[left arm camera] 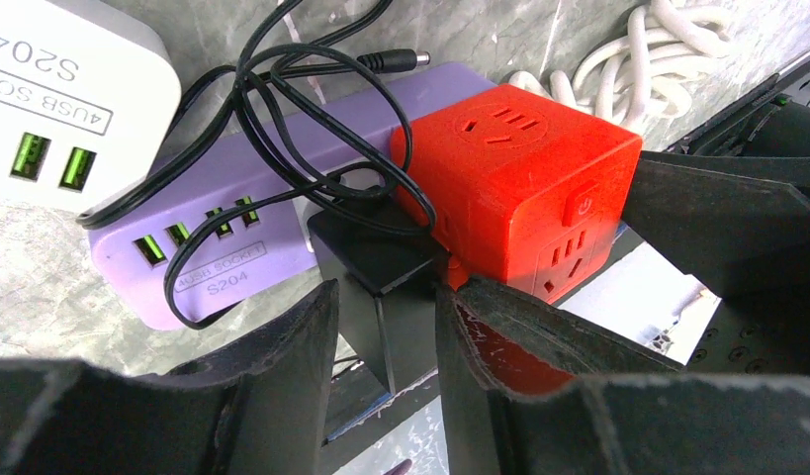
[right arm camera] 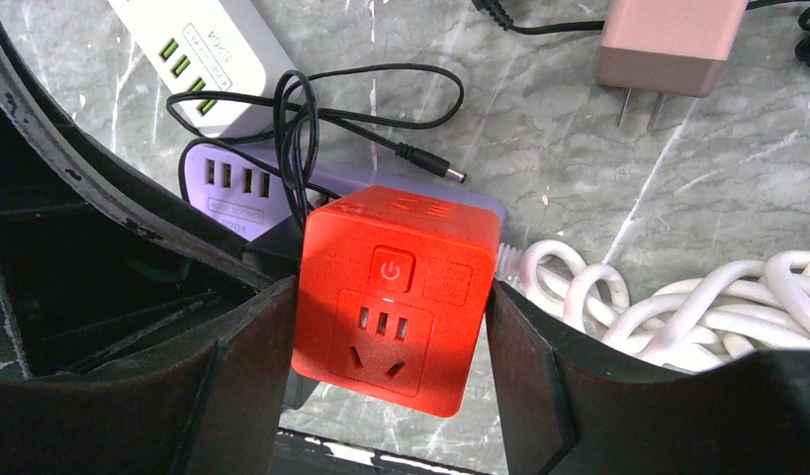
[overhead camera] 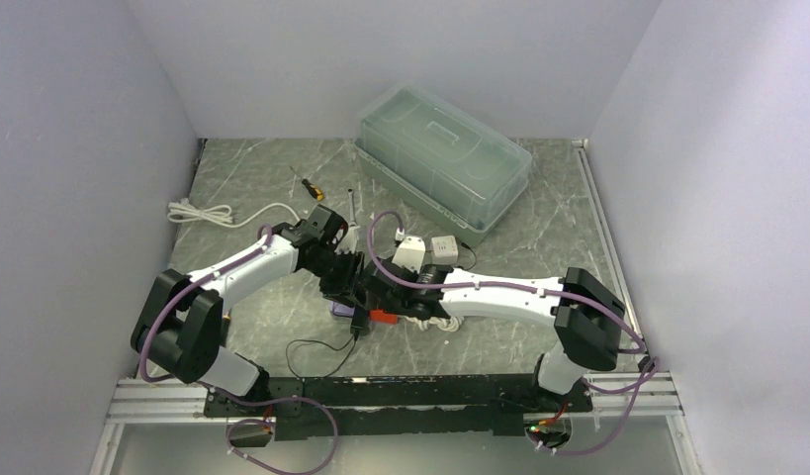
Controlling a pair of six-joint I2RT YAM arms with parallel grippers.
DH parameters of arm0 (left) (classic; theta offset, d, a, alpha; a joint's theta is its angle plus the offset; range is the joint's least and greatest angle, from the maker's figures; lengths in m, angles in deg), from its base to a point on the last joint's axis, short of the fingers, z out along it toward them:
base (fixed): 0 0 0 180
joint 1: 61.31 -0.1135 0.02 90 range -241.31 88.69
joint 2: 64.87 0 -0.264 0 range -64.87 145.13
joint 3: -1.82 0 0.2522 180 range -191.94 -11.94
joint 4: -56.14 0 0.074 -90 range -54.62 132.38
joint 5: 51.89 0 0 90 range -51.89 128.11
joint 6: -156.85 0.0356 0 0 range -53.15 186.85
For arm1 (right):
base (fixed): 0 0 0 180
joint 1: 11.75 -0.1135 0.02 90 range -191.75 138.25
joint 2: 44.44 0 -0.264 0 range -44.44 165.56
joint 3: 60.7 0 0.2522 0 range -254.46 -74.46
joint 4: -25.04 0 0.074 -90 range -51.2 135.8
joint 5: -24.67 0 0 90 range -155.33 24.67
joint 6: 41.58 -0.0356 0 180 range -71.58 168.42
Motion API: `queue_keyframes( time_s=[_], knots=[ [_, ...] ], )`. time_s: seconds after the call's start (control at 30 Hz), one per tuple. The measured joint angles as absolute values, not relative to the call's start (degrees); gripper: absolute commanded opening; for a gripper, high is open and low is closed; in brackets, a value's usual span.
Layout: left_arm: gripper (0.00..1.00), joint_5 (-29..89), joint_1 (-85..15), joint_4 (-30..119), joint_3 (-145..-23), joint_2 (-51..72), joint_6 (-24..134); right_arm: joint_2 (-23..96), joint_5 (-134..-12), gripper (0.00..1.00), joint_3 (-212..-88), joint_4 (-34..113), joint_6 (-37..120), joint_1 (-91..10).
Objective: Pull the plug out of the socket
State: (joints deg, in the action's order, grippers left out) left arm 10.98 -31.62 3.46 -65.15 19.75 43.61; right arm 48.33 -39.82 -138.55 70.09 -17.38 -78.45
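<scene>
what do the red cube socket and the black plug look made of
The red cube socket: likely hard plastic, with a fine grainy matte skin and moulded slots. The black plug: seems hard plastic too, with smooth dull faces and crisp edges.

Top camera, high behind the arms, looks down over the whole bench [overhead camera: 539, 237]. Both wrist cameras sit very close: left faces the plug [left arm camera: 381, 262], right the red cube [right arm camera: 391, 287]. All share that cube.

My marbled table [overhead camera: 549, 218] carries 1 clear bin [overhead camera: 443, 158], 1 screwdriver [overhead camera: 309, 185], 2 white cables [overhead camera: 208, 213], 1 purple strip [left arm camera: 242, 247], 1 white USB block [left arm camera: 74, 99], 1 red cube socket [right arm camera: 391, 297].
</scene>
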Motion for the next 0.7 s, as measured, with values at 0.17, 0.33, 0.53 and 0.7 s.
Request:
queue_keyframes(
  time_s=[0.17,0.33,0.53,0.7],
  knots=[
    [0.41,10.9,-31.5,3.4,-65.3,19.9,43.6,48.2,-39.7,0.46,-138.5,70.0,-17.5,-78.5],
    [0.39,10.6,-31.5,3.2,-65.6,20.1,43.5,48.7,-39.6,0.44,-139.3,70.8,-17.4,-78.8],
    [0.37,10.4,-31.5,2.7,-65.7,20.1,43.5,50.0,-38.5,0.41,-141.0,72.5,-17.1,-79.7],
    [0.35,10.4,-31.6,2.1,-65.8,20.1,43.6,51.7,-37.4,0.38,-143.5,74.7,-16.6,-80.4]
  ],
)
